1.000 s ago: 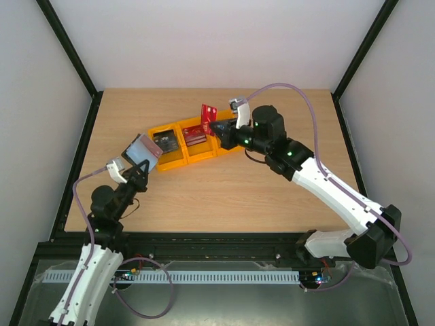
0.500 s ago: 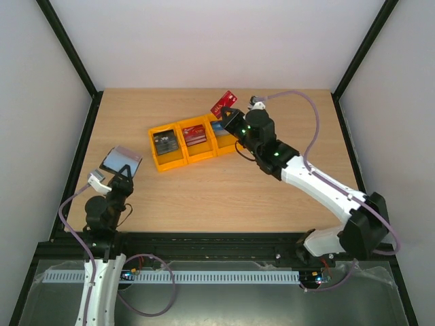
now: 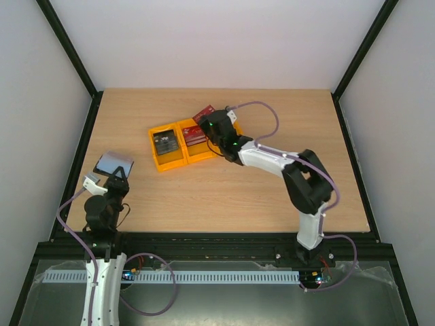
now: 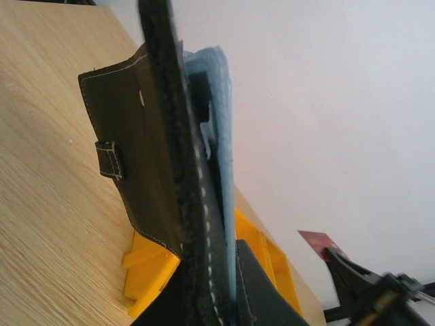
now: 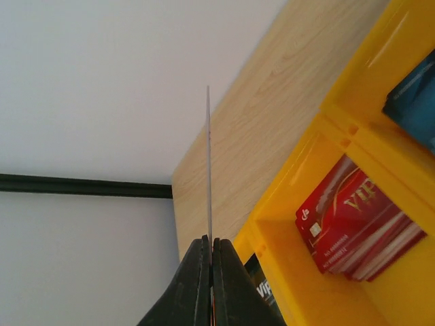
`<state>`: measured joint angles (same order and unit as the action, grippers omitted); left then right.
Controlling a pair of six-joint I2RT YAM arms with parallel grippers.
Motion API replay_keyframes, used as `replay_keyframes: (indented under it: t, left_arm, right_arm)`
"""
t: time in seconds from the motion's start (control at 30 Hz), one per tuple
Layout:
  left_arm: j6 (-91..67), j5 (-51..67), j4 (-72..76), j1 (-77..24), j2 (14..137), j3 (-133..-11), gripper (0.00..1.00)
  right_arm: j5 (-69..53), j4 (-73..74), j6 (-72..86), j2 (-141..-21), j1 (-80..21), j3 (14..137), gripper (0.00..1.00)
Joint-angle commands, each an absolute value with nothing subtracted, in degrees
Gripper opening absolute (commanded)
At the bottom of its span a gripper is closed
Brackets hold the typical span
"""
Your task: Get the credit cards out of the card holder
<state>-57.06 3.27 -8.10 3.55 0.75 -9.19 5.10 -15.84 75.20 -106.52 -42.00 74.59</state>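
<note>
The left arm is folding low over its own base, well to the near-left of the yellow bins (image 3: 171,164). The left pincer (image 3: 119,175) is clamping the card holder (image 3: 113,164) by its lower edge and holding it open, with the blue-grey lining facing up in the overhead view. The right arm is bending sharply at the elbow and stretching its forearm across the bench (image 3: 204,197) to the bins. The right pincer (image 3: 209,123) is pinching a single red card (image 3: 203,113) at the far edge of the middle bin.

From the right wrist that card is showing only edge-on, as a thin line rising from the closed fingertips (image 5: 200,268). The dark grey cards (image 3: 165,144) are lying in the left bin and the red cards (image 3: 195,133) in the middle one. The forearm is covering the right bin from above, so the blue cards (image 5: 416,102) are appearing only at the edge of the wrist view, cut off. In the left wrist view the black fingers are merging with the black holder, and I cannot tell whether its pockets are holding any cards.
</note>
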Motion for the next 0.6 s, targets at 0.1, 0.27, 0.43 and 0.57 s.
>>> replay_keyframes:
  t: [0.1, 0.27, 0.43, 0.57]
  left_arm:
    - [-58.79, 3.29, -8.42, 3.87, -0.4, -9.05, 0.02]
    - [-60.36, 4.55, -8.44, 3.78, -0.44, -8.58, 0.02]
    - [-60.42, 4.11, -8.66, 3.52, -0.52, -8.35, 0.02]
    - [-60.45, 3.92, -8.7, 3.43, -0.51, -8.3, 0.02]
  right_arm:
    - [7.17, -18.1, 83.16, -118.56, -43.92, 84.88, 0.02]
    - [10.67, -17.46, 86.82, -121.79, -44.91, 85.39, 0.02]
    - [11.56, -16.78, 88.17, -124.51, -45.31, 86.63, 0.02]
    - [10.48, -15.34, 91.24, -127.07, -45.54, 88.35, 0.02]
